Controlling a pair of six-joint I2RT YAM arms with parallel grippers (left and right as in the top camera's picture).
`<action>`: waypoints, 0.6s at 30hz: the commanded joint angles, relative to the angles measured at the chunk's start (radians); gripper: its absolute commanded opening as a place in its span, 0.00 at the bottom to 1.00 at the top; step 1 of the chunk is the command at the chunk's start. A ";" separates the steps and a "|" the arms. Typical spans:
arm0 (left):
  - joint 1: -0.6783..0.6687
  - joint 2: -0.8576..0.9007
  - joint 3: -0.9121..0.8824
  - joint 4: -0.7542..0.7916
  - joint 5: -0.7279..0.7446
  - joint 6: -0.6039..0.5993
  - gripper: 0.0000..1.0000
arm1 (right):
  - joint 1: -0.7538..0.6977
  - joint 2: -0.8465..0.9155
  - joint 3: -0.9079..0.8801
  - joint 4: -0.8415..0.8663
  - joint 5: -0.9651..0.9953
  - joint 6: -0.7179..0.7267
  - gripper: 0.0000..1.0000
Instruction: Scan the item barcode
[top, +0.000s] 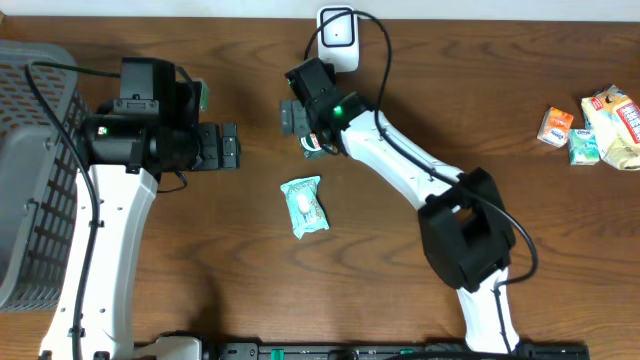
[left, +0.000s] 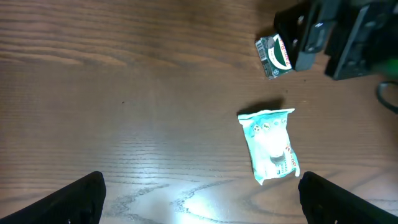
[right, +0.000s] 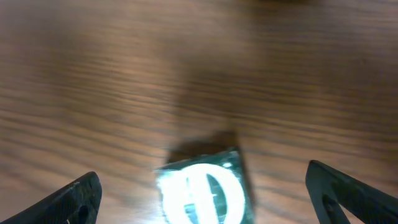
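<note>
The left gripper (top: 232, 147) is wide open, off to the left of the teal packet (top: 304, 206). The right gripper (top: 288, 116) is wide open too, just behind the packet. The right arm (top: 400, 162) stretches out long, to the packet's right.

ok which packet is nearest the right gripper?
The small dark-green packet right beneath the right gripper; the pale teal packet lies apart, the snack pile farther still.

A grey mesh basket (top: 20, 70) stands at the left edge of the wooden surface (top: 230, 260). A teal-and-white pouch (top: 304, 205) lies flat near the middle. At the right edge an orange box (top: 556, 126), a mint packet (top: 584, 146) and a yellow bag (top: 615, 125) cluster together.
</note>
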 joint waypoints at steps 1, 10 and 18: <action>-0.003 0.002 -0.004 -0.006 -0.009 0.002 0.98 | -0.018 0.040 -0.002 -0.013 0.047 -0.115 0.99; -0.003 0.002 -0.004 -0.006 -0.009 0.002 0.98 | -0.021 0.106 -0.002 -0.031 -0.088 -0.286 0.99; -0.003 0.002 -0.004 -0.006 -0.009 0.002 0.97 | -0.021 0.154 -0.003 -0.063 -0.095 -0.310 0.97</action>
